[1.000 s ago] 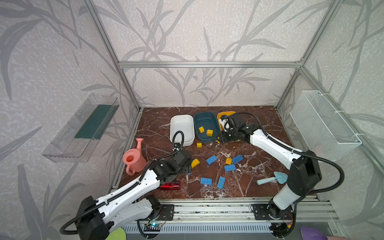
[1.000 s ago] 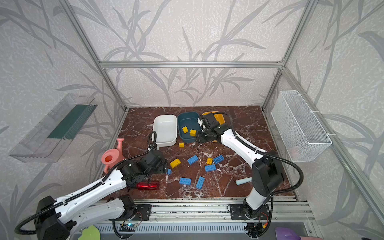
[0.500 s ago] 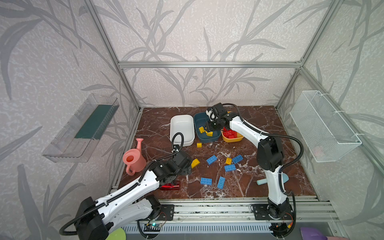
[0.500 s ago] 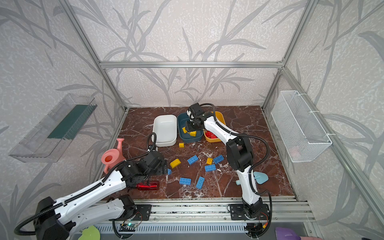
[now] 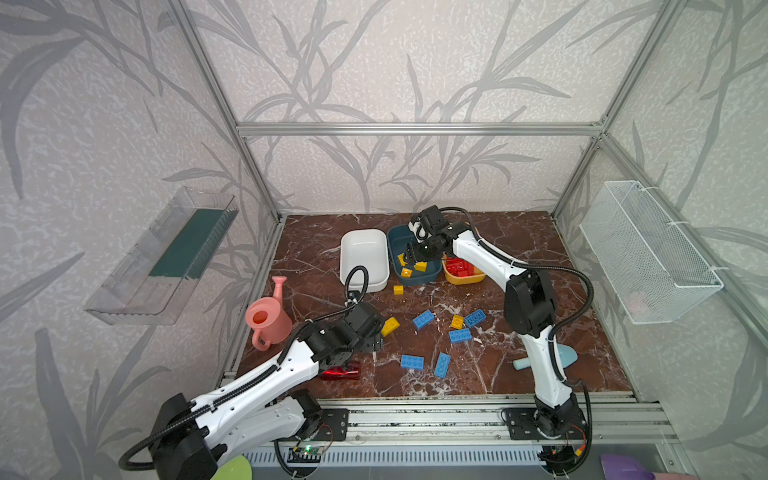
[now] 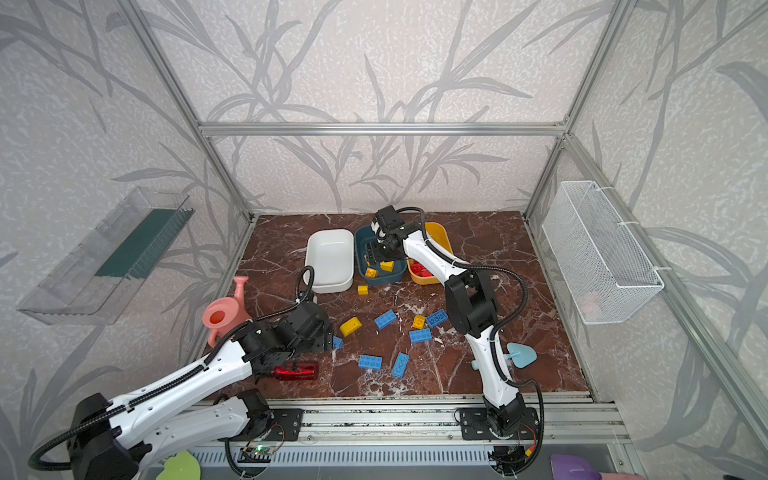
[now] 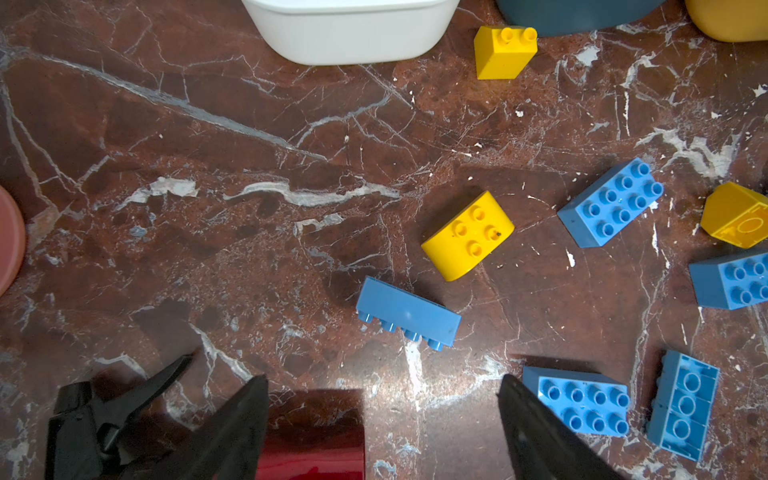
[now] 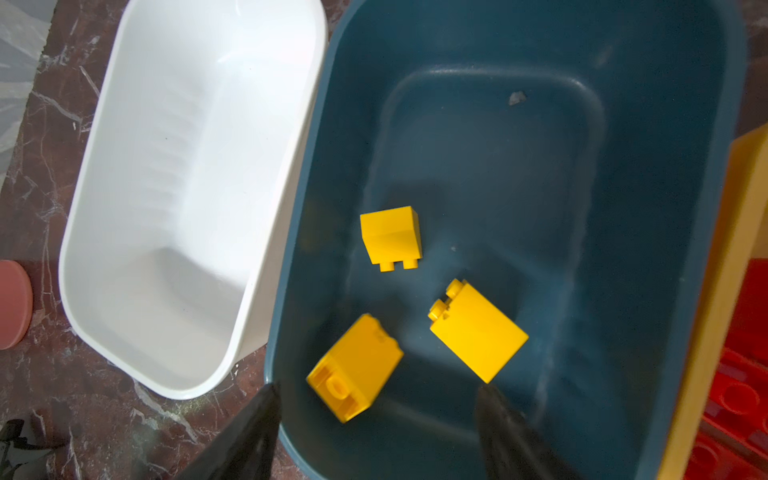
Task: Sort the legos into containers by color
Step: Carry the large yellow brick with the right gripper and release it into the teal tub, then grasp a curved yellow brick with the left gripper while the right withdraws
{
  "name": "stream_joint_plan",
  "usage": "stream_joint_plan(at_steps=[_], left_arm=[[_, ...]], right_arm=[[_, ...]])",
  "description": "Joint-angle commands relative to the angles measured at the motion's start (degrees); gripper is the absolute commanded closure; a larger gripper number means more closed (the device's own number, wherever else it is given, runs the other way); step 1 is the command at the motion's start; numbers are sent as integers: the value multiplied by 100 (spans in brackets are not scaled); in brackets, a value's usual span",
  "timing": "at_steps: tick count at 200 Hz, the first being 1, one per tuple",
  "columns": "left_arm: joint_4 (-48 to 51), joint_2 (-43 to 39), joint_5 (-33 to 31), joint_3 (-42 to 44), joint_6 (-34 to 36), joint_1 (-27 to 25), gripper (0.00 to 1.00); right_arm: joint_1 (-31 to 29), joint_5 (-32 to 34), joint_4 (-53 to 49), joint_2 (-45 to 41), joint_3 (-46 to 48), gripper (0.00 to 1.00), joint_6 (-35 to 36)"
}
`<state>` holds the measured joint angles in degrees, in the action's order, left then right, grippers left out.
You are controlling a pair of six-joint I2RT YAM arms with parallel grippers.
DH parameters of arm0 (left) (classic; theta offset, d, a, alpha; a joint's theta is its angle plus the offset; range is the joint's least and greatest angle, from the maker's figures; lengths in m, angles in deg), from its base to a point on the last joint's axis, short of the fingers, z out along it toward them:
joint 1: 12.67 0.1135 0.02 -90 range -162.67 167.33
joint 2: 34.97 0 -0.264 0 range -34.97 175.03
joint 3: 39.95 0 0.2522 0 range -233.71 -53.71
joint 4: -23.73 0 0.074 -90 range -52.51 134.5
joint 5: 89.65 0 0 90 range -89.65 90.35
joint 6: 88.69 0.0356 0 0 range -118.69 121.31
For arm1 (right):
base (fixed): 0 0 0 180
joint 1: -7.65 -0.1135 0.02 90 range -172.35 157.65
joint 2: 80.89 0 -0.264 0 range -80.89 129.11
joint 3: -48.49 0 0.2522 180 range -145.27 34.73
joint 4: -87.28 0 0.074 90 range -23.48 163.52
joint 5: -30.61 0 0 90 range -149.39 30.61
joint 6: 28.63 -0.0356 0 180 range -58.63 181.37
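Note:
My right gripper [image 8: 378,387] hangs open over the near end of the teal tub [image 8: 665,208], holding nothing. Three yellow legos lie in that tub, one [image 8: 355,368] just beyond my fingertips. The white tub [image 5: 361,257] is empty; the yellow tub [image 5: 463,277] holds red legos [image 5: 459,266]. My left gripper [image 7: 383,378] stands open low over the floor, just short of a blue lego [image 7: 409,318] lying on its side and a rounded yellow one [image 7: 467,235]. Several blue and yellow legos lie scattered across the floor [image 5: 460,335].
A red spray bottle [image 7: 311,440] lies under my left gripper. A pink watering can [image 5: 266,322] stands at the left edge. A light blue scoop [image 5: 561,357] lies behind the right arm. A wire basket [image 5: 648,253] and a clear tray [image 5: 166,257] hang on the walls.
The right arm swung from the yellow tub to over the teal tub and its jaws opened; a third yellow lego now lies there. The left arm barely moved.

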<state>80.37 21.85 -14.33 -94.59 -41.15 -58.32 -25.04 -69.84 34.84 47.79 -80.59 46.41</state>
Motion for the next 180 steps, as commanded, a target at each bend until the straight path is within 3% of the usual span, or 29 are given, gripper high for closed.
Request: stream_joint_plan(at_steps=[1, 40, 91, 138, 180], left_arm=[[22, 92, 17, -250, 243, 3, 18], [36, 688, 89, -655, 354, 3, 31], [-114, 2081, 358, -1069, 375, 12, 36], [-479, 3092, 284, -1315, 398, 7, 34], [-561, 3688, 151, -1544, 497, 94, 32]], right_arm=[[-15, 69, -121, -489, 55, 21, 72], [-15, 206, 662, -1794, 1545, 20, 24], [-12, 359, 1740, -3974, 4041, 19, -152], [-23, 295, 3151, -5954, 6608, 19, -662], [-23, 449, 2917, -6779, 7384, 19, -589]])
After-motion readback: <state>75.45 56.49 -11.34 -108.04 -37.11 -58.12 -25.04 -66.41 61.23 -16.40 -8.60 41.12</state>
